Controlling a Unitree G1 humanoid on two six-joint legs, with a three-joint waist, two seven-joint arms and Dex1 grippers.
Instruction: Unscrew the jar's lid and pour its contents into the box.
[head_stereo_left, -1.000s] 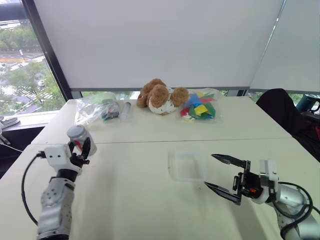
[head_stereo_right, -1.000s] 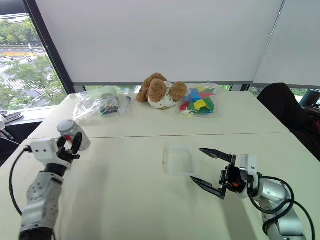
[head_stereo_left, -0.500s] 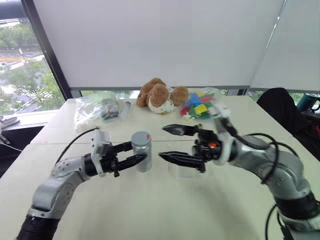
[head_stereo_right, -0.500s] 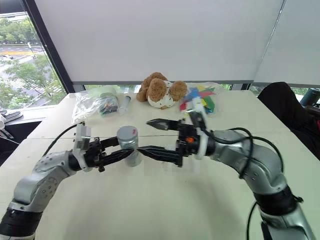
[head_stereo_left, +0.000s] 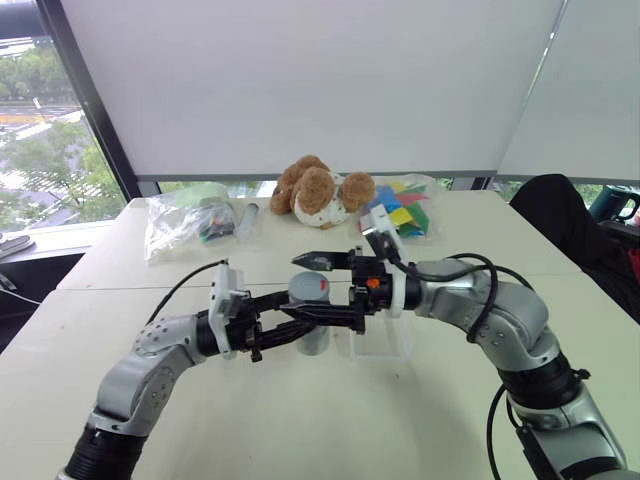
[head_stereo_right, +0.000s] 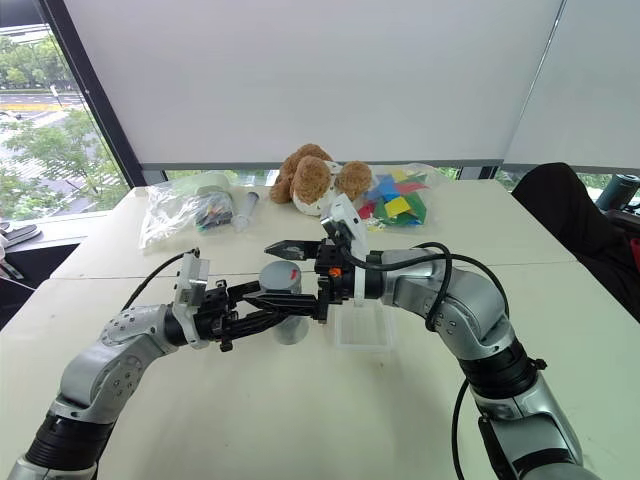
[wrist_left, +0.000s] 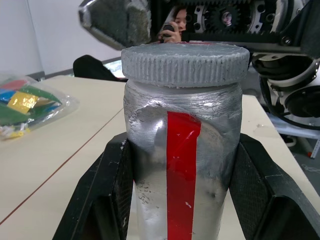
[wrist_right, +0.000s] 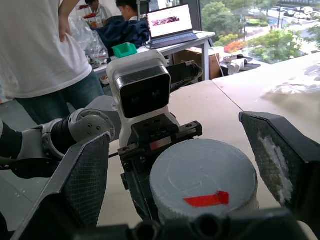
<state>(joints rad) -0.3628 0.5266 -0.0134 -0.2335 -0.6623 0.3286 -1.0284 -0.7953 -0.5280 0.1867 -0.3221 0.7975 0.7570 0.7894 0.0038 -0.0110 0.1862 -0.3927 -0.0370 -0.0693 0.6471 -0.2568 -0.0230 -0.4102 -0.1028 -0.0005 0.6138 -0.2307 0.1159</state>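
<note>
Cream-white laminate table (head_stereo_left: 300, 420) carries everything. At its far edge, left to right: a crumpled clear plastic bag (head_stereo_left: 185, 222) with dark bits inside, a clear tube (head_stereo_left: 247, 218) just beside it, a brown plush dog (head_stereo_left: 318, 192) lying on its side, then a clear bag of colourful blocks (head_stereo_left: 400, 214) touching the dog. A dark rounded chair back (head_stereo_left: 560, 215) stands off the table's far right corner.

Left gripper (head_stereo_left: 293, 330) reaches in from the left side, pointing right, its two black fingers (wrist_left: 107, 200) clamped on either side of the small silvery-grey cylindrical jar with the red stripe label (wrist_left: 182, 165). Jar is upright, held near the middle of the table, whether lifted off the surface or not I cannot tell.

Right gripper (head_stereo_left: 300, 287) comes in from the right side, pointing left, jaws spread wide with one finger (wrist_right: 82, 175) on each side of the jar's top, not gripping anything; the upper finger tip sits beyond the cap, the lower one crosses in front of the jar.

Shallow clear plastic rectangular tray (head_stereo_left: 385, 338) lies flat just right of the jar, under the right wrist.

Ribbed round grey screw lid (wrist_right: 202, 175) is still on the jar, a small red mark on top. Contents not visible through the jar.
</note>
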